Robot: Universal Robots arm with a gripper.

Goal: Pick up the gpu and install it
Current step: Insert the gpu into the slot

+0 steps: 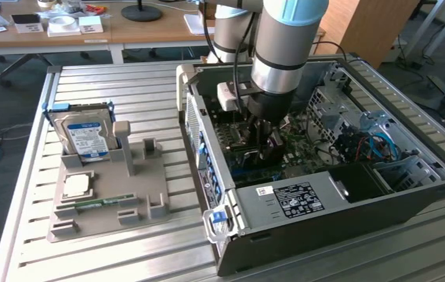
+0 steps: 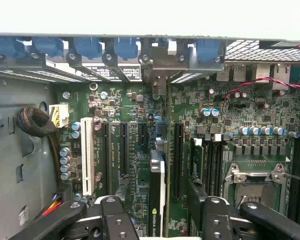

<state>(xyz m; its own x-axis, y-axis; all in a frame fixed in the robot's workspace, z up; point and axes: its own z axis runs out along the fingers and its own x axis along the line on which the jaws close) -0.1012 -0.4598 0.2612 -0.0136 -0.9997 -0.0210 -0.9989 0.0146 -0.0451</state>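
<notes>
Slatted metal bench (image 1: 128,247), open PC case (image 1: 410,194): your gripper (image 2: 157,220) spread wide astride thin black-edged gpu card (image 2: 156,190) standing in slot; stiff, fragile, grip edges

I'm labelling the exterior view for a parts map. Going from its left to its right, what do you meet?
Hard drive upright in the grey fixture → RAM stick lying in the same fixture → open PC case with the arm reaching into it → blue cables inside the case.

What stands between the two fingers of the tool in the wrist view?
In the wrist view, the gpu stands edge-on in a motherboard slot between the fingers of the tool. The jaws are spread, with a gap on both sides of the card.
</notes>
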